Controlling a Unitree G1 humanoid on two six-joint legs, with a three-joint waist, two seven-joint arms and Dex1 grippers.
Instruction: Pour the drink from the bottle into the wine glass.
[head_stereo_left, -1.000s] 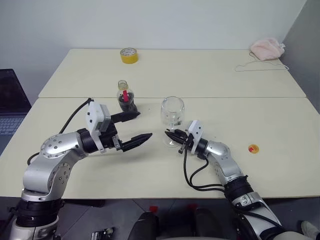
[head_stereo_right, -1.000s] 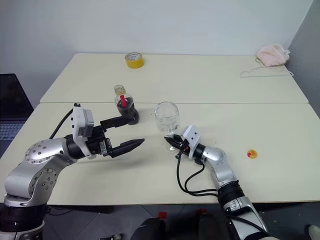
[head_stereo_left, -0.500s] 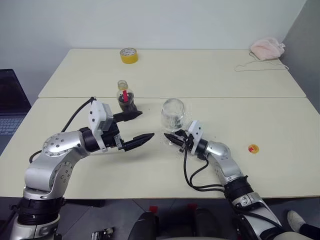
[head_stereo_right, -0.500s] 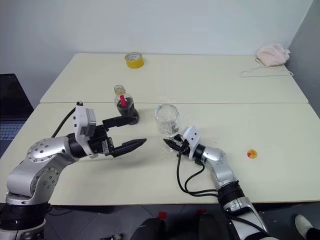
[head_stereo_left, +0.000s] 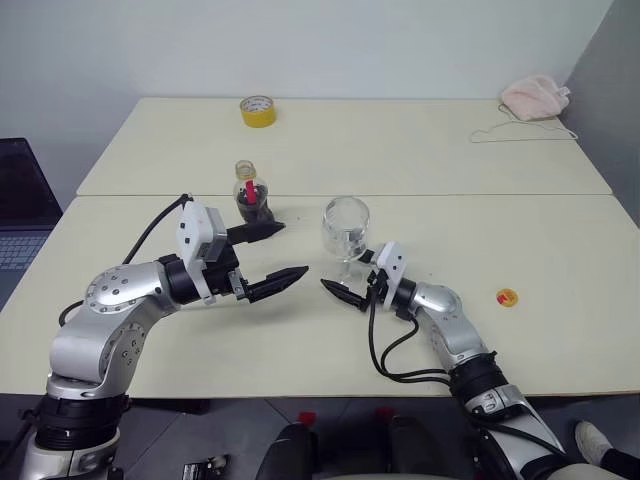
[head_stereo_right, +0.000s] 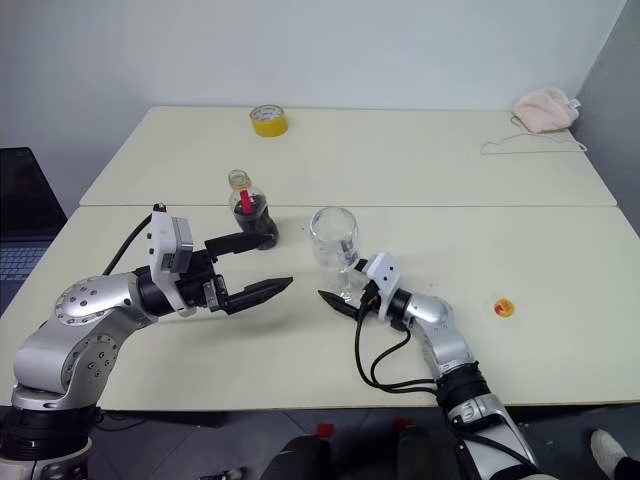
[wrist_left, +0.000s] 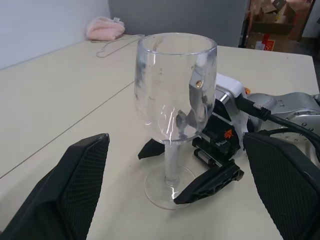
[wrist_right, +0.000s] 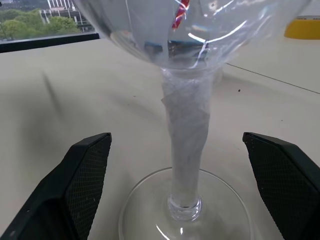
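Wine glass stands upright mid-table, stem between the right gripper's spread fingers; left gripper gapes near the bottle, uncapped it seems. Grasping the bottle likely comes next.

yellow tape roll — far table | pink cloth — far right corner

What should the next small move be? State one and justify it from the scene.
Probably send the left end effector to the bottle. The wine glass stands upright on the table, seemingly empty; the right end effector is open, fingers either side of its stem. The drink sits in the bottle, which is ungripped beyond the open left fingers.
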